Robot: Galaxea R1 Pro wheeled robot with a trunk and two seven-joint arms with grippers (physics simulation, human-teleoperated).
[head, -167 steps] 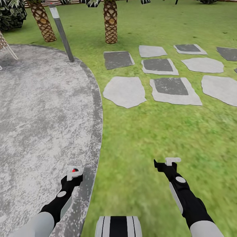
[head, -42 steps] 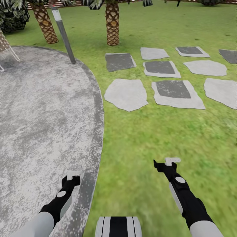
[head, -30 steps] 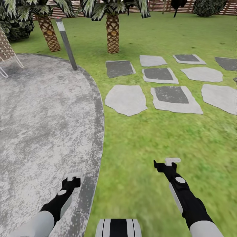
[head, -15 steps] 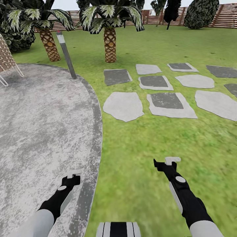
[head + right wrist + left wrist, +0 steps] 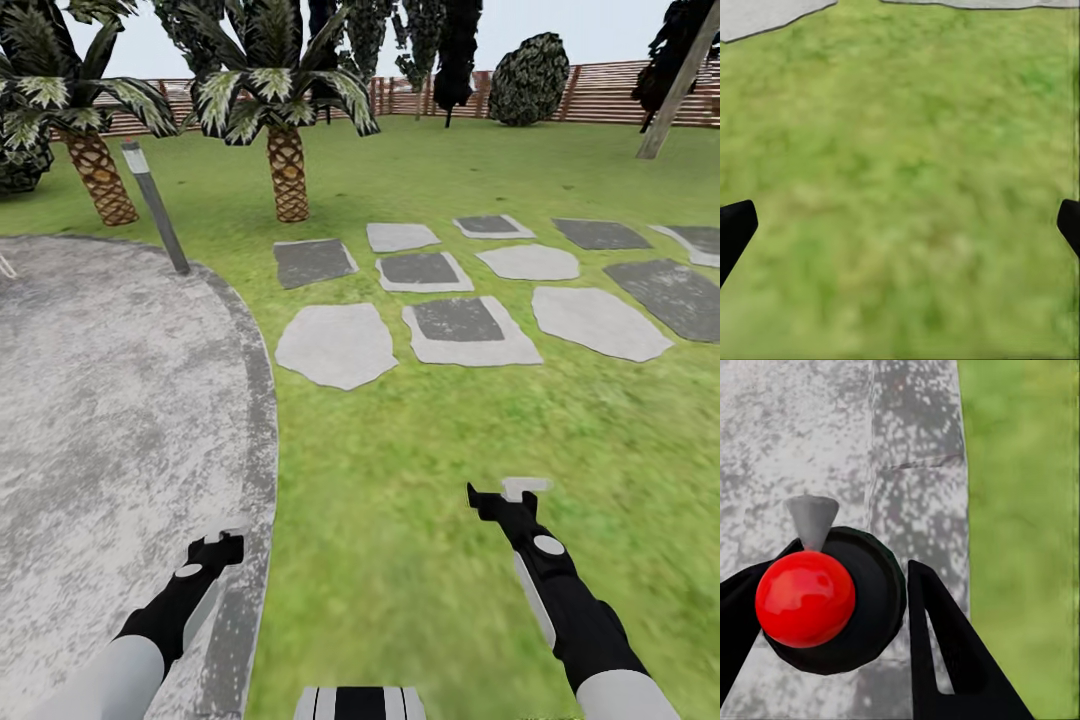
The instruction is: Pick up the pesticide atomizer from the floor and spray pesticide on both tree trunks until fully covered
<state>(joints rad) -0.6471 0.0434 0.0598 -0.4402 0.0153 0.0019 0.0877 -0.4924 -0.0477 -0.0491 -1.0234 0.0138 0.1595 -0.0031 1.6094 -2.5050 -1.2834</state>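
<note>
Pesticide atomizer, black-bodied with a red ball top and grey cone nozzle [image 5: 814, 600], sits clamped between the black fingers of the left gripper [image 5: 832, 615], low over the mottled grey paved patio [image 5: 100, 400]. The right gripper [image 5: 900, 217] hangs with fingers spread wide and empty above the green grass lawn [image 5: 420, 450]. Grey stepping stones [image 5: 460, 325] lie ahead, then two small scaly-trunked palms [image 5: 288, 170]. A leaning pale tree trunk [image 5: 680, 90] stands far off by the brown slat fence [image 5: 600, 95]. Risks, as a judgement: spraying a palm by mistake, or spraying from too far.
</note>
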